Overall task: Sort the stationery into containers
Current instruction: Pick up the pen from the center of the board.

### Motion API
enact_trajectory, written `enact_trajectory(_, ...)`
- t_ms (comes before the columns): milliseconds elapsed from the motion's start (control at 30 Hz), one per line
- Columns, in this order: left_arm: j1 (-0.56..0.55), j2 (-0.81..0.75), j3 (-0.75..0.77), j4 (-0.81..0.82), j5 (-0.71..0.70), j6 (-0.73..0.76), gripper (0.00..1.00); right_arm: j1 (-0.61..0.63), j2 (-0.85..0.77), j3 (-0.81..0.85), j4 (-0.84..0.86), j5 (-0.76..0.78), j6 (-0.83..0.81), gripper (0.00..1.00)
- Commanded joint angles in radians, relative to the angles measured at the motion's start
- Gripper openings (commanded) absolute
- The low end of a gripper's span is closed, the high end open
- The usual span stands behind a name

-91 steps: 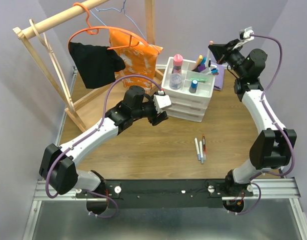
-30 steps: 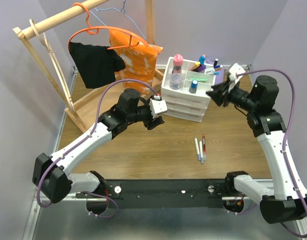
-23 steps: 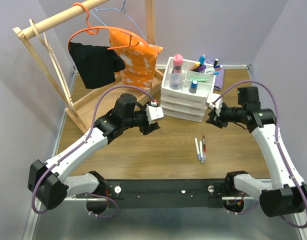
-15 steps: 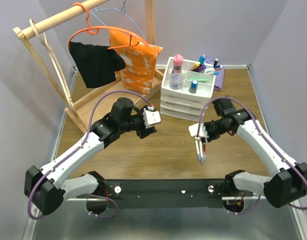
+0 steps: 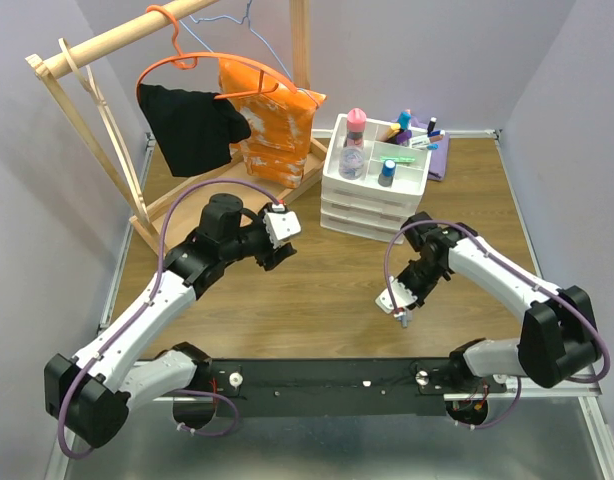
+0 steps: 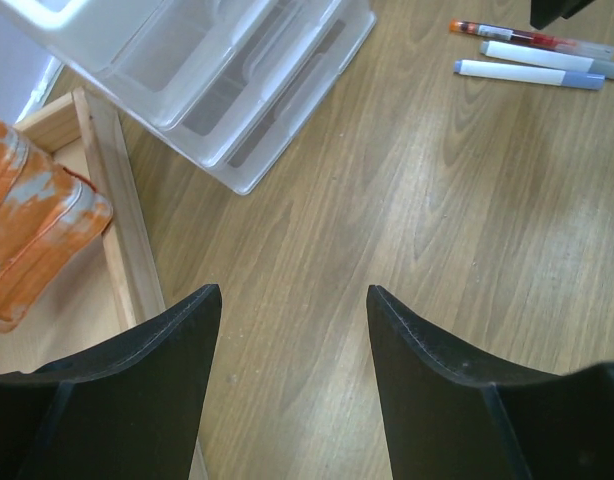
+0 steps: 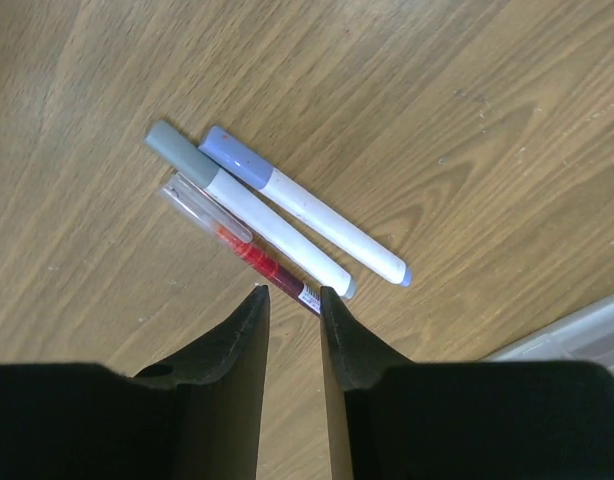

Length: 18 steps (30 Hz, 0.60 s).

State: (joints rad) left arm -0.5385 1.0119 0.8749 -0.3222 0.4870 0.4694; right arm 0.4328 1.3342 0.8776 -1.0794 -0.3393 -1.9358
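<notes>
Three pens are counted on the wooden table [image 5: 327, 290]: one clear-barrelled pen with red ink [image 7: 242, 250], one white pen with a grey cap [image 7: 252, 225] and one white pen with a blue cap [image 7: 312, 212]. One white plastic organiser [image 5: 382, 228] with three drawers [image 5: 359, 210] is seen. In its top tray [image 5: 411, 184] one pink-capped bottle [image 5: 354, 140] and one blue-capped bottle [image 5: 386, 172] are counted. One wooden clothes rack [image 5: 87, 50], one orange hanger [image 5: 187, 62], one black garment [image 5: 192, 125] and one orange bag [image 5: 267, 125] are also counted.

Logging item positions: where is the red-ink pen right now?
Right wrist view: the red pen lies on the table beside the grey-capped pen, its near end just at the fingertips of the right gripper.
</notes>
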Motion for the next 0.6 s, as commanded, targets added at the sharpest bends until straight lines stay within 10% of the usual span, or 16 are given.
enact_trajectory(0, 0.034, -0.019, -0.024, 0.025, 0.028, -0.034, 0.69, 0.007, 0.025, -0.017, -0.043, 0.054, -0.081, 0.32)
enact_trajectory(567, 0.106, 0.008, 0.003, 0.029, 0.05, -0.072, 0.69, 0.006, 0.143, -0.074, 0.09, 0.092, -0.084, 0.31)
